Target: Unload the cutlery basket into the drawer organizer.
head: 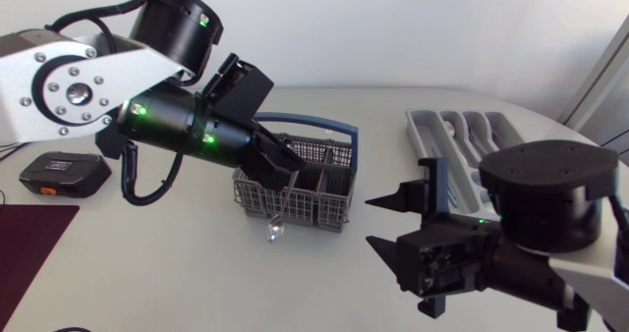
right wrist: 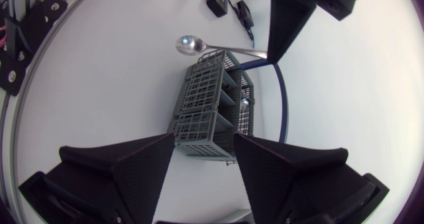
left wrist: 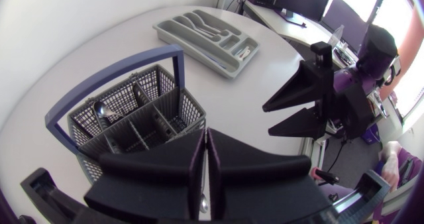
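Bright, even light over the white table point(head: 177, 273), soft shadow beneath the basket point(head: 295, 190), glint on the spoon point(head: 274, 232)

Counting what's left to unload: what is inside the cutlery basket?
At least one spoon stands in a compartment of the cutlery basket. The left end effector, holding another spoon, covers the nearest compartments, so their contents cannot be seen.

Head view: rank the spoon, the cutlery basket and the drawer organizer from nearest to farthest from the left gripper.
1. Spoon: clamped in the left gripper, hanging down from its fingertips.
2. Cutlery basket: just below the gripper, mid-table.
3. Drawer organizer: farthest, well off on the table's right side.
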Robot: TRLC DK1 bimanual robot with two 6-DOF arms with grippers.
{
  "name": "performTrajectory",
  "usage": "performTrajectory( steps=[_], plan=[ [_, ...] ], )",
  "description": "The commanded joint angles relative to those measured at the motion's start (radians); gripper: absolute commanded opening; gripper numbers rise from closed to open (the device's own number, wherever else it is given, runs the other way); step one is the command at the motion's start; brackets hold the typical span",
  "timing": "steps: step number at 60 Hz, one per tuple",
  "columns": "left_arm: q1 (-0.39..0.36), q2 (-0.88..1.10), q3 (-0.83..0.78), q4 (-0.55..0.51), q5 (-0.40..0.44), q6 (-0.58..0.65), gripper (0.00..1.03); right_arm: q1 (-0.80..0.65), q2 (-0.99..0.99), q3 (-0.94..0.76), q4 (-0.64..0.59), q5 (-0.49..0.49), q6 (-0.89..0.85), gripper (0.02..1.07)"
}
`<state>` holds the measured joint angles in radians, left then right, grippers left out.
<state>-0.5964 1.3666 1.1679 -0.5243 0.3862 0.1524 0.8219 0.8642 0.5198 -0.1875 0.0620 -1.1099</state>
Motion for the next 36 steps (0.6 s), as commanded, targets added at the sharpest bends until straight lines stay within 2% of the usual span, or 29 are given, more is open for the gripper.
performTrajectory(
  steps=[1, 21, 31, 36],
  plan=[
    [-0.008, 0.026, 0.044, -0.025, 0.013, -0.020, 0.04, 0.049, 0.047, -0.004, 0.039, 0.042, -0.047, 0.67],
    [-0.032, 0.068, 0.056, -0.051, 0.031, -0.011, 0.03, 0.215, 0.199, 0.000, 0.234, 0.229, -0.173, 0.67],
    [-0.036, 0.112, 0.093, -0.098, 0.036, 0.010, 0.03, 0.273, 0.274, -0.007, 0.327, 0.309, -0.237, 0.67],
    [-0.036, 0.137, 0.127, -0.135, 0.057, 0.018, 0.04, 0.295, 0.326, -0.018, 0.390, 0.341, -0.288, 0.62]
  ],
)
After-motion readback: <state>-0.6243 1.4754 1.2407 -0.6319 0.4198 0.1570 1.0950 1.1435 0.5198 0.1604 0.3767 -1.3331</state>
